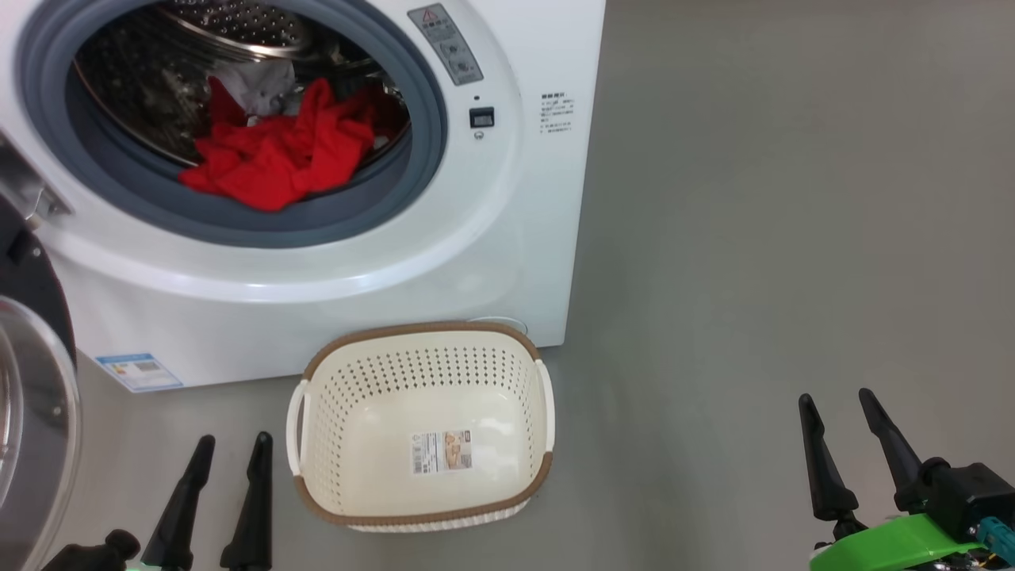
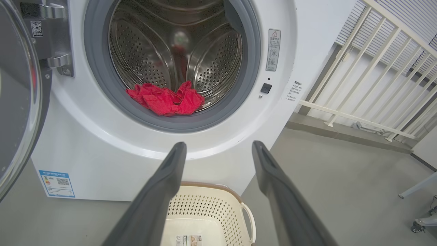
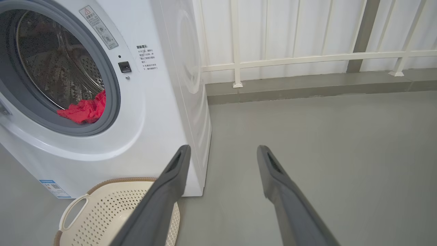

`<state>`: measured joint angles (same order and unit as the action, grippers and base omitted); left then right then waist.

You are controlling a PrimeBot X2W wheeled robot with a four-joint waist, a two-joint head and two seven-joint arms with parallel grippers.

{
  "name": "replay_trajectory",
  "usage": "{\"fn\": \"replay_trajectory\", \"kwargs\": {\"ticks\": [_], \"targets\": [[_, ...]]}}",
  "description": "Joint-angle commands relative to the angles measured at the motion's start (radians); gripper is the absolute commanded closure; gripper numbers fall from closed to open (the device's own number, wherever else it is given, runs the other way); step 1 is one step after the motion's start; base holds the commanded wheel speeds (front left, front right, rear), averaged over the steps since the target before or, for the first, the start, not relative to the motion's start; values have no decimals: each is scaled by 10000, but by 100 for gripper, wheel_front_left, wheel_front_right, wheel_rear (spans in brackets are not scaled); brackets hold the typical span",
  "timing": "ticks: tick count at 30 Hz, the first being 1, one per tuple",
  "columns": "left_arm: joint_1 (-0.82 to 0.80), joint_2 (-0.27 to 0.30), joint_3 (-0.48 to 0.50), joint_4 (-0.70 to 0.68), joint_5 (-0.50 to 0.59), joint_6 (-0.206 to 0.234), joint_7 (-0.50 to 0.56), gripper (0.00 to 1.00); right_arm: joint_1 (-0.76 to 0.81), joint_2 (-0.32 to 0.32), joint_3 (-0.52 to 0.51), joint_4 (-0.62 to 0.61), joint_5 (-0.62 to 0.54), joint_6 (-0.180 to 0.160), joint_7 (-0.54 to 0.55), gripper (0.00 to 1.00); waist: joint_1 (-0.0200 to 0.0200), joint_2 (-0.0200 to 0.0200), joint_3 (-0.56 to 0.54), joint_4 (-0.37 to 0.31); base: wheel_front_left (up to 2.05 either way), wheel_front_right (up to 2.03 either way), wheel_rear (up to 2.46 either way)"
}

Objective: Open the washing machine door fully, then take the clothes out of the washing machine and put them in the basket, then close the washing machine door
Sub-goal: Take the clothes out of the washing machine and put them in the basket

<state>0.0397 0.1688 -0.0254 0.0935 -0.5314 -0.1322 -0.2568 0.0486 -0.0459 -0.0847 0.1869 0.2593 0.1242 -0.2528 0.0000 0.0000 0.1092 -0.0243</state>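
The white washing machine (image 1: 492,238) stands with its drum mouth uncovered. Its door (image 1: 32,412) hangs swung out at the far left, black rim and glass bowl showing; the left wrist view has the door (image 2: 17,102) at its left edge. Red clothes (image 1: 273,155) lie heaped at the drum's front lip, a white piece (image 1: 258,83) behind them; the wrist views show the red clothes (image 2: 165,99) (image 3: 83,111) too. The cream basket (image 1: 424,337) sits on the floor in front of the machine, holding nothing. My left gripper (image 1: 234,444) is open, left of the basket. My right gripper (image 1: 836,400) is open, far right.
Grey floor (image 1: 753,238) stretches to the right of the machine. A white railing (image 3: 307,56) on a low kerb runs behind the machine's right side. A wheeled stand's foot (image 2: 421,223) shows at the far right of the left wrist view.
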Motion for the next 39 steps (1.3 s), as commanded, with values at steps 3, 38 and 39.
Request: {"fn": "replay_trajectory", "kwargs": {"ticks": [3, 38, 39], "targets": [[-463, 229, 339, -187, -142, 15, -49, 0, -431, -61, 230, -278, -54, 65, -90, 0, 0, 0, 72, 21, 140, -140, 0], [-4418, 785, -179, 3453, 525, 15, -49, 0, -1300, -44, 852, -363, 208, 65, -90, 0, 0, 0, 1995, -475, 24, -24, 0], [-4785, 846, -184, 3667, 503, 15, -49, 0, -1367, -44, 869, -394, 238, 65, -90, 0, 0, 0, 2167, -540, 0, 0, 0]]}}
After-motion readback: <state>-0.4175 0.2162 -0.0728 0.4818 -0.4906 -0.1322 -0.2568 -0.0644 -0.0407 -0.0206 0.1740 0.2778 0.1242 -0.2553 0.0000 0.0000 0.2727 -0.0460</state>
